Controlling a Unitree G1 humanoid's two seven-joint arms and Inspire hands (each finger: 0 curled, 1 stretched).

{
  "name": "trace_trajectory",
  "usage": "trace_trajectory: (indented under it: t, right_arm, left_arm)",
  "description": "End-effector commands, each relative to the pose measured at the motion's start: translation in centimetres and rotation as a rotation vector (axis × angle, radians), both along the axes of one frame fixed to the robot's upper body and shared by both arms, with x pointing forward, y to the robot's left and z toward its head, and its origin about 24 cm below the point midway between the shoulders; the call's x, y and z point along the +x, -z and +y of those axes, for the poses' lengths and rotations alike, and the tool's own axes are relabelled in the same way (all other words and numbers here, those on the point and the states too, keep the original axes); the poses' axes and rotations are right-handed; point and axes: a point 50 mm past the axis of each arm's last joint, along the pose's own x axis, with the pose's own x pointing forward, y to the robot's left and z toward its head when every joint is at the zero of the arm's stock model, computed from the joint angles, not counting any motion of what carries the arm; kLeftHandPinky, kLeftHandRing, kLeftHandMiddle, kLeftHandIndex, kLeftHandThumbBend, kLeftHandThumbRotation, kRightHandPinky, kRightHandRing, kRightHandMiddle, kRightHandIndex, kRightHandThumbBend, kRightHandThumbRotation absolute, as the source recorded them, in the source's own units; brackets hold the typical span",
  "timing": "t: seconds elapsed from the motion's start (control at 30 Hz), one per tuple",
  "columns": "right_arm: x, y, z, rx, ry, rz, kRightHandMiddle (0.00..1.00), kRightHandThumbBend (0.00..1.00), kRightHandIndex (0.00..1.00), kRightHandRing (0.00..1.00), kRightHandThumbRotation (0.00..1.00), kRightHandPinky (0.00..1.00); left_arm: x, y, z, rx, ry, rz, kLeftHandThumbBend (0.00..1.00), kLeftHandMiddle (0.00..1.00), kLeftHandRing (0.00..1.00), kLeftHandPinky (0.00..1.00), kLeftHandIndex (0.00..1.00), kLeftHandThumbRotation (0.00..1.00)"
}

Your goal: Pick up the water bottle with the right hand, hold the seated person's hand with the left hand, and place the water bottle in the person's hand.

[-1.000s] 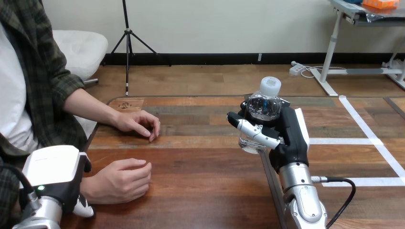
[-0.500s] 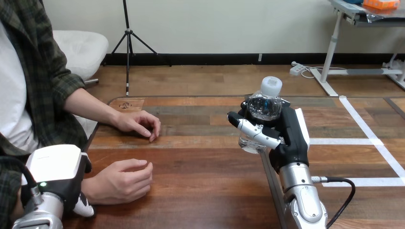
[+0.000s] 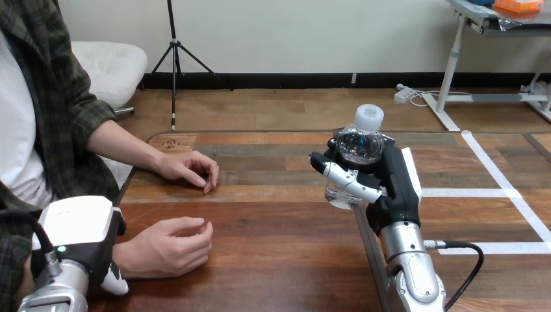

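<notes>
A clear water bottle [image 3: 359, 146] with a white cap stands upright in my right hand [image 3: 392, 185], which is shut round its middle well above the table's right part. My left hand [image 3: 81, 231] sits at the bottom left, its white back lying over the wrist of the person's nearer hand [image 3: 170, 247]. That hand rests on the table, loosely curled, with nothing in it. The person's farther hand [image 3: 188, 168] lies palm down near the table's far left. The bottle is well apart from both of the person's hands, to their right.
The wooden table [image 3: 273, 260] stretches between the person's hands and my right arm. White tape lines [image 3: 494, 170] cross its right side. The person's forearm [image 3: 120, 146] reaches in from the left edge.
The person's nearer hand has slid slightly to the right, and my left hand has shifted a little with it. The bottle and my right hand have stayed still.
</notes>
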Motion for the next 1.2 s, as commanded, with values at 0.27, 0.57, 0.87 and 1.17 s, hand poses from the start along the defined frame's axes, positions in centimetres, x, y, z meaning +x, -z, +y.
trace_trajectory:
  t: [0.27,0.57,0.87,1.17]
  right_arm:
    - [1.58,-3.44,-0.06,0.025,0.002,-0.152,0.40,0.68,0.37,0.41,0.00,0.40]
    - [1.49,-3.19,-0.05,0.041,-0.009,-0.139,0.40,0.68,0.38,0.43,0.00,0.43]
    - [1.35,-2.98,0.01,0.062,-0.022,-0.133,0.41,0.66,0.38,0.44,0.00,0.46]
    - [1.23,-2.75,0.01,0.063,-0.014,-0.122,0.41,0.66,0.39,0.45,0.00,0.49]
  left_arm:
    - [0.02,1.13,-0.17,0.000,0.025,0.092,0.88,0.67,0.64,0.61,0.68,0.00]
    - [-0.17,1.27,-0.23,-0.019,0.037,0.112,0.88,0.67,0.64,0.61,0.68,0.00]
    - [-0.35,1.50,-0.34,-0.024,0.036,0.129,0.89,0.70,0.67,0.63,0.70,0.00]
    - [-0.49,1.71,-0.45,-0.018,0.037,0.152,0.87,0.71,0.68,0.64,0.71,0.00]
